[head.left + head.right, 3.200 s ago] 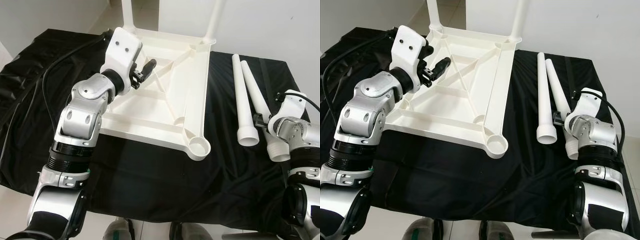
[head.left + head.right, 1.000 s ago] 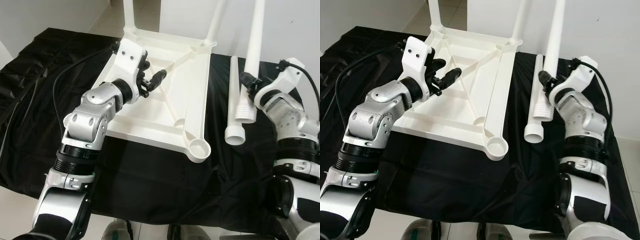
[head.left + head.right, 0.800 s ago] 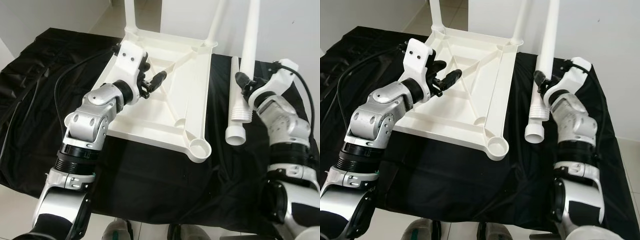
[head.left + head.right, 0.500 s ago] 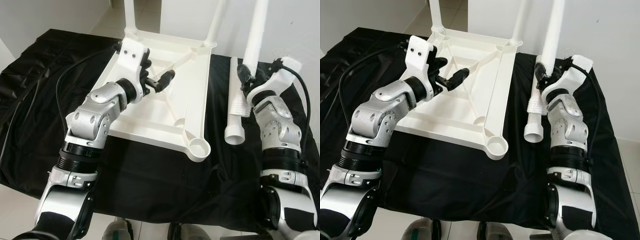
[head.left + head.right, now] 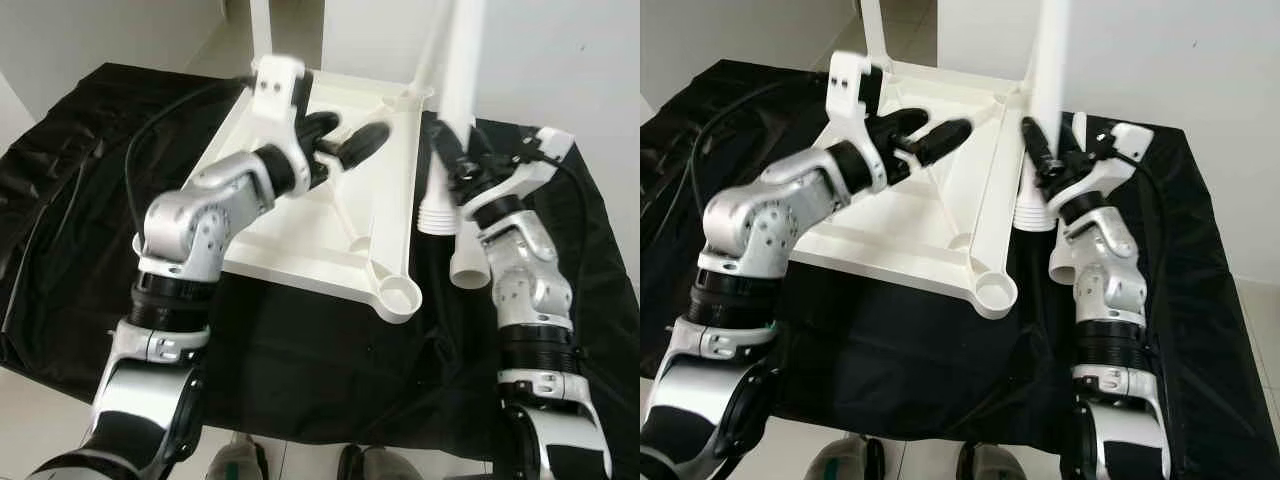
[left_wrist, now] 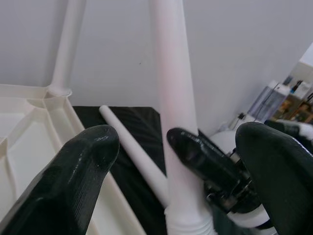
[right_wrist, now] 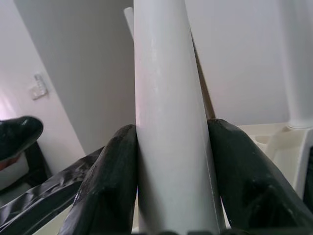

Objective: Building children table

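Table leg [image 5: 462, 60] upright, clenched in right gripper [image 5: 458, 172] jaws, threaded end just above tabletop's [image 5: 300, 235] right edge; empty corner socket [image 5: 398, 294] nearer. Left gripper [image 5: 345, 140] jaws parted, over tabletop.

Corner socket [image 5: 399, 294] sat unobstructed; held leg [image 5: 452, 120] and spare leg [image 5: 466, 262] crowded the frame's [image 5: 300, 262] right edge.
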`<state>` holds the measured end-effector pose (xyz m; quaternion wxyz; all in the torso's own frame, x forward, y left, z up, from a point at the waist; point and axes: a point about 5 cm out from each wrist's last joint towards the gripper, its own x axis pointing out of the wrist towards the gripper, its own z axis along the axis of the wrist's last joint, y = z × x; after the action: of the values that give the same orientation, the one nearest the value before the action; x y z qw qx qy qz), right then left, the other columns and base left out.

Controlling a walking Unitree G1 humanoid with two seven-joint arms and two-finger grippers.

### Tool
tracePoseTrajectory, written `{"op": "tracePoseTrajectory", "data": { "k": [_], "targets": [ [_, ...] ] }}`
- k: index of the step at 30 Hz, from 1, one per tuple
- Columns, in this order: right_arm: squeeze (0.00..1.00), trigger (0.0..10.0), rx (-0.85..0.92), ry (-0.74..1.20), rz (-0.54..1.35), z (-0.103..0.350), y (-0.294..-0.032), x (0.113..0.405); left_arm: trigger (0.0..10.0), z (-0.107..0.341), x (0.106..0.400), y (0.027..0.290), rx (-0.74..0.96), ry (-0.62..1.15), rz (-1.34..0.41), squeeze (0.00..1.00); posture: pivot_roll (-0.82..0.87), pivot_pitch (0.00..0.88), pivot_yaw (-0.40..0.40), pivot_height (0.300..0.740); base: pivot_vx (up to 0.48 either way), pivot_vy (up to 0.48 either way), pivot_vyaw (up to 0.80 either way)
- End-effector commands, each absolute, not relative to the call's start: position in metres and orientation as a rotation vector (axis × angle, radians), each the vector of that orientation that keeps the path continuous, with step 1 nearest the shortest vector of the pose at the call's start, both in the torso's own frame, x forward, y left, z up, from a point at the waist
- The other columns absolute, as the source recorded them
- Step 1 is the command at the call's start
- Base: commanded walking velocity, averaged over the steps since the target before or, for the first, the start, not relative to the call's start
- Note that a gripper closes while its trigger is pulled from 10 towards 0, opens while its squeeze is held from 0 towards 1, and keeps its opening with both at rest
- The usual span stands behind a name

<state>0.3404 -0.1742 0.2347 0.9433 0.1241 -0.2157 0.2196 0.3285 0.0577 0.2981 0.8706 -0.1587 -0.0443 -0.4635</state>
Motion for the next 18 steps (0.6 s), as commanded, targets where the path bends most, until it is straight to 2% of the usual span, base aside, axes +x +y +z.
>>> {"op": "tracePoseTrajectory", "data": {
  "k": [1, 3, 7, 18],
  "targets": [
    [0.00, 10.0, 0.235, -0.496, 0.473, 0.242, -0.172, 0.336, 10.0, 0.303, 0.320, 0.053, -0.370, -0.109, -1.213, 0.00, -0.01, 0.012, 0.012, 0.740, 0.000, 0.000, 0.00],
    [0.00, 10.0, 0.228, -0.502, 0.481, 0.242, -0.171, 0.336, 10.0, 0.305, 0.320, 0.053, -0.380, -0.106, -1.223, 0.00, -0.01, 0.012, 0.012, 0.740, 0.000, 0.000, 0.00],
    [0.00, 10.0, 0.179, -0.540, 0.617, 0.244, -0.158, 0.326, 10.0, 0.311, 0.325, 0.051, -0.421, -0.071, -1.241, 0.00, -0.01, 0.003, 0.023, 0.740, 0.000, 0.000, 0.00],
    [0.00, 10.0, 0.132, -0.521, 0.789, 0.238, -0.143, 0.313, 10.0, 0.319, 0.334, 0.048, -0.409, -0.038, -1.230, 0.00, -0.01, 0.002, 0.030, 0.740, 0.000, 0.000, 0.00]
  ]
}}
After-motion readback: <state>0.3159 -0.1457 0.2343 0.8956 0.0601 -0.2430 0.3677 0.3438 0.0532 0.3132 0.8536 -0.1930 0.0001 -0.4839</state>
